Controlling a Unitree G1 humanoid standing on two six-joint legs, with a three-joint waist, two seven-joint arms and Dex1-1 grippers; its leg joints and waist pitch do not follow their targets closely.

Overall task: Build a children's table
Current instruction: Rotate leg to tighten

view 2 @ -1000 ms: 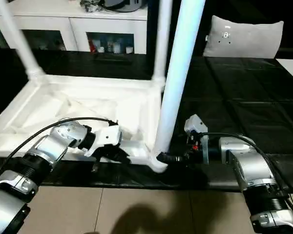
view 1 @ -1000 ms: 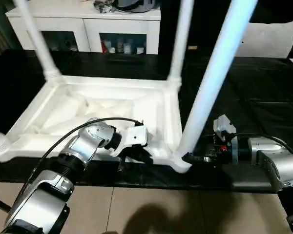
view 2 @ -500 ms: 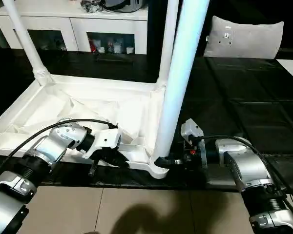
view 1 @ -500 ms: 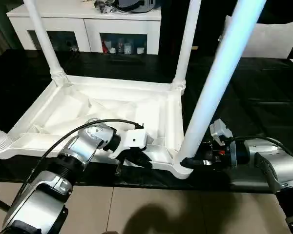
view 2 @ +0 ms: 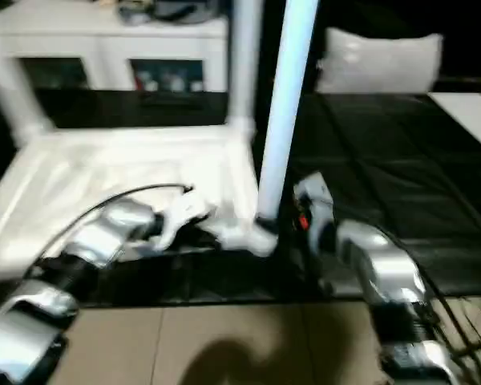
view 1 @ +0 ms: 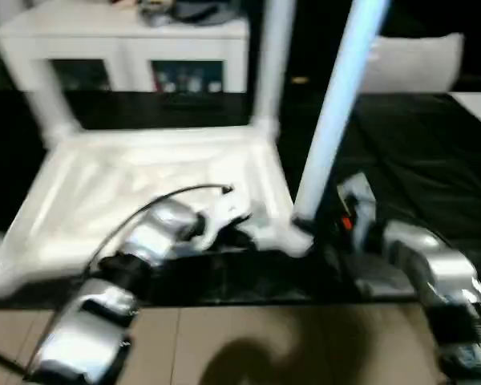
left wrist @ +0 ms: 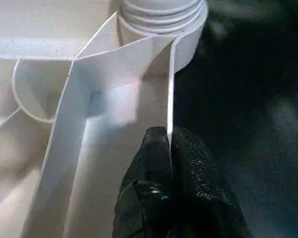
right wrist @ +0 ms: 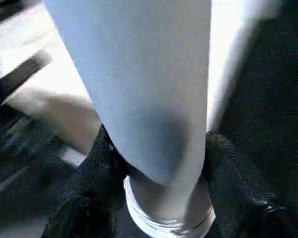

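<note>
The children's table lies upside down on a black mat, its white ribbed tabletop (view 1: 144, 172) facing up. White legs stand in its corner sockets: one at the near right corner (view 1: 337, 104), one behind it (view 1: 274, 64), one at the far left (view 1: 44, 96). My left gripper (left wrist: 168, 136) is shut on the tabletop's thin near rim (left wrist: 170, 89), beside the near right socket, and shows in the head view too (view 1: 244, 233). My right gripper (right wrist: 159, 148) is shut on the near right leg just above its socket, one black finger (right wrist: 102, 153) on each side.
A white cabinet (view 1: 120, 48) with glass doors stands behind the mat. A grey pillow (view 1: 417, 64) lies at the back right. The black mat (view 1: 417, 152) stretches to the right of the table, and beige floor (view 1: 248, 345) runs along the near edge.
My right gripper's fingers have drawn in around the base of the near right leg. The whole picture has shifted with the head. The left gripper keeps its hold on the rim.
</note>
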